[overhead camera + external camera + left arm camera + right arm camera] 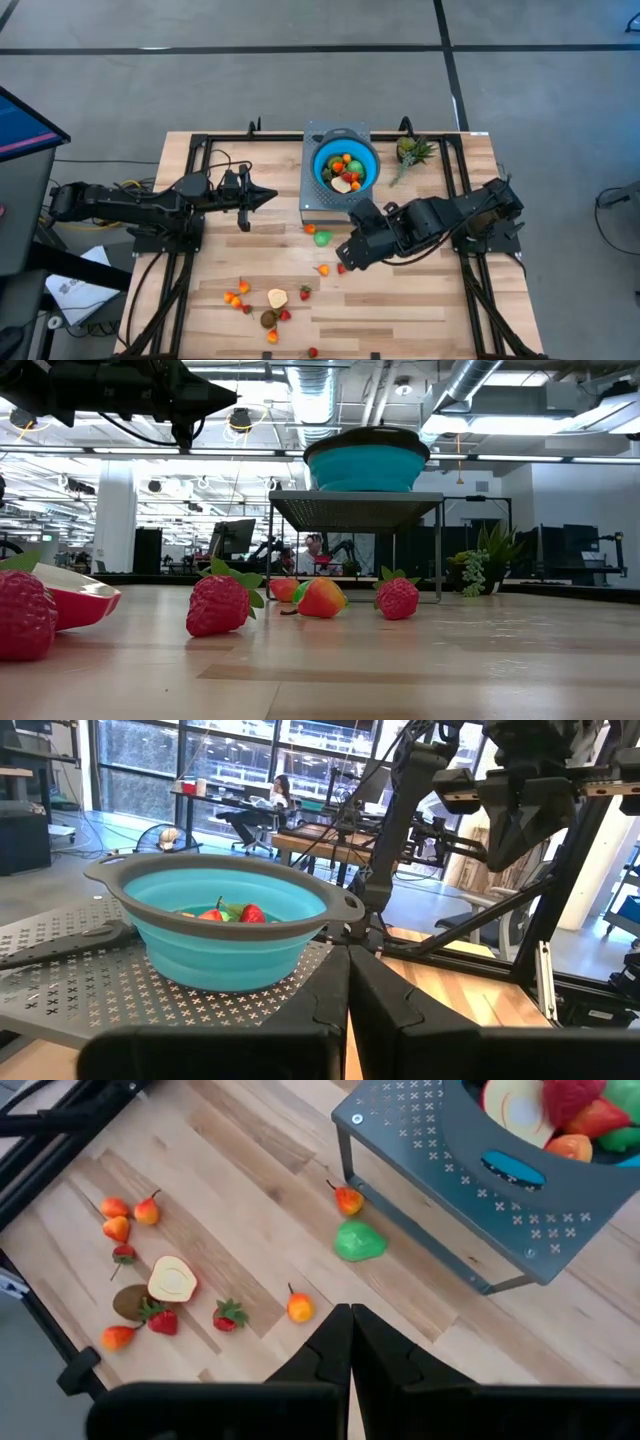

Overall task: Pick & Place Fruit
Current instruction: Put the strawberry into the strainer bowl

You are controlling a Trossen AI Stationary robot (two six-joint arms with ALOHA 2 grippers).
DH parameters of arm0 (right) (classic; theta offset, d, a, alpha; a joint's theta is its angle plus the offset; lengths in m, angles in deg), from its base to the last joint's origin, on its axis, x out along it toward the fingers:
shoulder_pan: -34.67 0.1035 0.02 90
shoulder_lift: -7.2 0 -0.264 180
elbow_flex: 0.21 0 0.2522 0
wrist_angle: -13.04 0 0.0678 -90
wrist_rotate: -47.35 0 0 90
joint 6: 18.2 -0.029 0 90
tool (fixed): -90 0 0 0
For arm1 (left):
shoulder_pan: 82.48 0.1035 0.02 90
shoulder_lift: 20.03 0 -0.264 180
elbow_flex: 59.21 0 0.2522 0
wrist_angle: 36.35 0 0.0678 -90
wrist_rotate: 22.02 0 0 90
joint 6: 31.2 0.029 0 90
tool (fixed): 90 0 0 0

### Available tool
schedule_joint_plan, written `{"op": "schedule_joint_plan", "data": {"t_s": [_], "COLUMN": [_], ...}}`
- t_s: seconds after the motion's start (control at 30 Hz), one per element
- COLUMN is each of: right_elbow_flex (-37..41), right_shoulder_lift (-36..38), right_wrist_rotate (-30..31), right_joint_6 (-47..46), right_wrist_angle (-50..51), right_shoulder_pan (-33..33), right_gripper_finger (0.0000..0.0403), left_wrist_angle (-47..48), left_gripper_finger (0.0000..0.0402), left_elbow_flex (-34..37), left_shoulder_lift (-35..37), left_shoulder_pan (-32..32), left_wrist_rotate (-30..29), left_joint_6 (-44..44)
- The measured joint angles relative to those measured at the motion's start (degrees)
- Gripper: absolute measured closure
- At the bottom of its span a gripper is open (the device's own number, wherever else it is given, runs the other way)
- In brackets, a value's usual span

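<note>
Strawberries (219,605) crowd the low camera — right end effector (350,1315), fingers pressed together and empty, should spread first, then descend squarely over one fruit.

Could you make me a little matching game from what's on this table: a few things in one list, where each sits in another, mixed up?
Things:
1. blue bowl
2. green fruit
3. spiky plant piece
4. pale apple half

Places:
A. on the bare wood just in front of the grey stand
B. on top of the grey perforated stand
C. in the fruit cluster at the table's near left part
D. at the far edge, right of the stand

Pairs: 1-B, 2-A, 3-D, 4-C
</note>
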Motion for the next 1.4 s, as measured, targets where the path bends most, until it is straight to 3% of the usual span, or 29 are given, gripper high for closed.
{"op": "schedule_joint_plan", "data": {"t_s": [0.3, 0.7, 1.1, 1.4], "right_elbow_flex": [2.7, 15.9, 28.0, 31.9], "right_shoulder_lift": [-0.1, -0.1, -0.1, -0.1], "right_wrist_rotate": [1.9, 1.5, 1.1, -4.6], "right_joint_6": [-6.4, -19.2, -19.6, -19.7], "right_wrist_angle": [-0.2, -6.8, -27.7, -31.4], "right_shoulder_pan": [1.7, 3.4, 3.2, 2.5], "right_gripper_finger": [0.0402, 0.0402, 0.0399, 0.0391], "left_wrist_angle": [0.0, 0.0, 0.0, 0.1], "left_gripper_finger": [0.0400, 0.0400, 0.0400, 0.0400], "left_elbow_flex": [0.0, 0.0, 0.0, 0.0], "left_shoulder_lift": [0.0, 0.0, 0.0, 0.0], "left_shoulder_pan": [0.0, 0.0, 0.0, 0.0], "left_wrist_rotate": [0.0, 0.0, 0.0, 0.0], "left_joint_6": [0.0, 0.0, 0.0, 0.0]}}
